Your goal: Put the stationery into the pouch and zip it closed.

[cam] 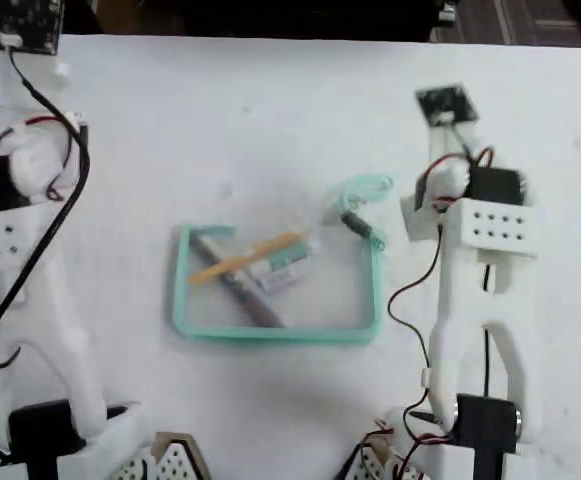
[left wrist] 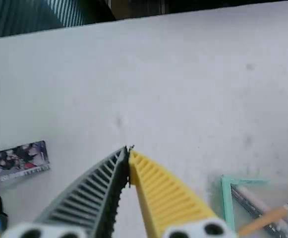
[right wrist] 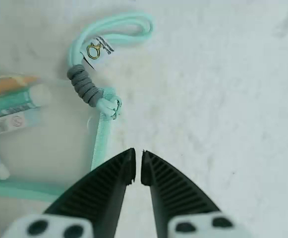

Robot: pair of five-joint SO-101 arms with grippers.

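Lying flat near the middle of the white table (cam: 220, 120), the clear pouch (cam: 275, 335) is edged in mint green and holds the stationery: an orange pencil (cam: 245, 258) set aslant over a grey pen (cam: 235, 280), with a teal-and-white stick (cam: 288, 263) beside them. Whether the zip is closed cannot be told. At the pouch's far corner on the right arm's side, a mint pull cord (cam: 362, 188) loops outward onto the table, bound by a grey knot (cam: 362, 225).

Right wrist view: the right gripper (right wrist: 138, 166) hangs just beside the pouch's green edge (right wrist: 100, 139), short of the grey knot (right wrist: 84, 84); its black jaws are drawn nearly together, a thin slit between them, grasping nothing.

Left wrist view: the left gripper (left wrist: 129, 151), one finger grey and one yellow, is clenched tip to tip on nothing, over bare table, apart from the pouch corner (left wrist: 226, 198). A printed card (left wrist: 17, 158) lies to the gripper's other side.
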